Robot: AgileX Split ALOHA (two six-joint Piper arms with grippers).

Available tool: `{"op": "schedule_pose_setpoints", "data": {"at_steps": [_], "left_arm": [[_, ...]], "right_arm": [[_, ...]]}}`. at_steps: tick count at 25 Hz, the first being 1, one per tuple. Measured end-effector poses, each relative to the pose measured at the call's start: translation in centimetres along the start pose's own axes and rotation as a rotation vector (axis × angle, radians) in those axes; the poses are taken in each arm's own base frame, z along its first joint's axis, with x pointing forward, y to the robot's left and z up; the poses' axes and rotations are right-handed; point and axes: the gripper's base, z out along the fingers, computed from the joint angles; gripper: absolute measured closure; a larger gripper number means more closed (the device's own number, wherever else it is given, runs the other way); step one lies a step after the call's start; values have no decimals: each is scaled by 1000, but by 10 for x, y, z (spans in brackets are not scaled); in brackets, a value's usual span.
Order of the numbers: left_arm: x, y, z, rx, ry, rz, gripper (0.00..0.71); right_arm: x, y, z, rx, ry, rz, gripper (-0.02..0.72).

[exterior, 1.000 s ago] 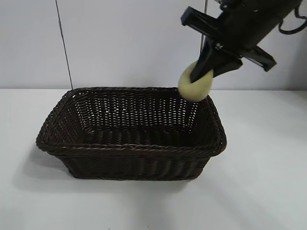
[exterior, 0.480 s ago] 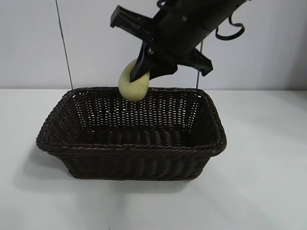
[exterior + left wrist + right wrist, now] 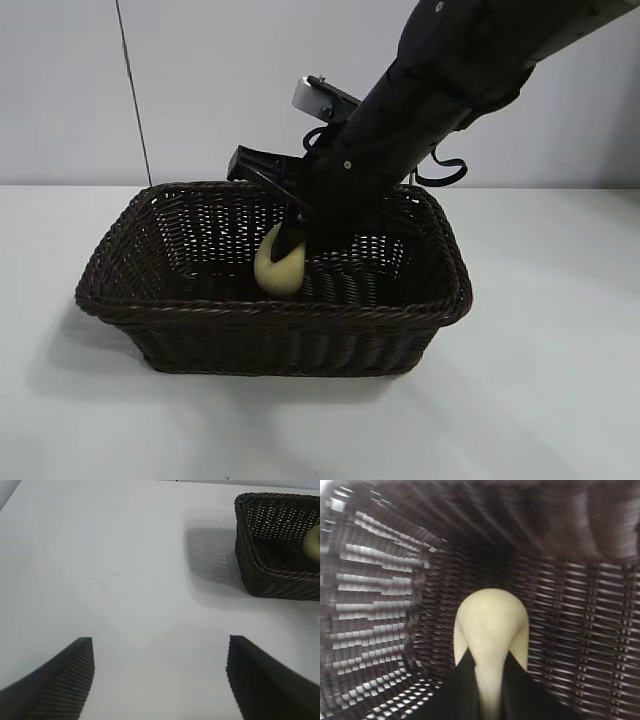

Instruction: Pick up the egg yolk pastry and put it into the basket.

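Note:
The dark brown wicker basket (image 3: 180, 300) stands in the middle of the white table. My right gripper (image 3: 290, 240) reaches down into it from the upper right and is shut on the pale yellow egg yolk pastry (image 3: 279, 264), which hangs inside the basket near its middle. In the right wrist view the pastry (image 3: 491, 625) is squeezed between my two black fingers (image 3: 455, 690), with woven basket walls (image 3: 580, 630) all around. My left gripper (image 3: 160, 680) is open and empty over bare table, away from the basket (image 3: 255, 555); the pastry (image 3: 314, 544) peeks at that view's edge.
A white table (image 3: 550, 380) surrounds the basket, with a pale wall behind. A thin dark cable (image 3: 133, 95) hangs down the wall behind the basket's left end. The right arm's body (image 3: 440, 90) crosses over the basket's far right corner.
My right gripper has carried the pastry from above the basket's right rim leftward and then down into the basket. The left arm's earlier position is not shown.

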Motion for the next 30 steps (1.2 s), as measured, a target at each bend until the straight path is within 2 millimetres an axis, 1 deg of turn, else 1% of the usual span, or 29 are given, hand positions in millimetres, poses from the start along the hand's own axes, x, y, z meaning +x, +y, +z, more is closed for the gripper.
{"op": "schedule_pose_setpoints", "data": {"at_steps": [2, 5, 6, 7, 8, 11, 13, 15, 18, 22, 27, 30], "left_arm": [[0, 0, 0, 0, 0, 0, 171], [0, 0, 0, 0, 0, 0, 171], [0, 0, 0, 0, 0, 0, 171], [0, 0, 0, 0, 0, 0, 171], [0, 0, 0, 0, 0, 0, 171], [0, 0, 0, 0, 0, 0, 171], [0, 0, 0, 0, 0, 0, 171], [0, 0, 0, 0, 0, 0, 171], [0, 0, 0, 0, 0, 0, 171], [0, 0, 0, 0, 0, 0, 171], [0, 0, 0, 0, 0, 0, 171], [0, 0, 0, 0, 0, 0, 171]], "right_arm": [[0, 0, 0, -1, 1, 1, 465], [2, 0, 0, -2, 20, 1, 263], [3, 0, 0, -3, 31, 1, 213], [4, 1, -1, -3, 49, 1, 174], [6, 1, -1, -3, 70, 0, 151], [10, 2, -2, -6, 130, -4, 126], [9, 4, -4, -8, 162, -25, 122], [3, 9, -9, -6, 184, -64, 122], [-14, 19, -20, 9, 168, -100, 122], [-32, 26, -36, 76, 169, -131, 125], [-45, 28, -58, 198, 229, -210, 125], [-48, 21, -68, 289, 283, -248, 125]]}}
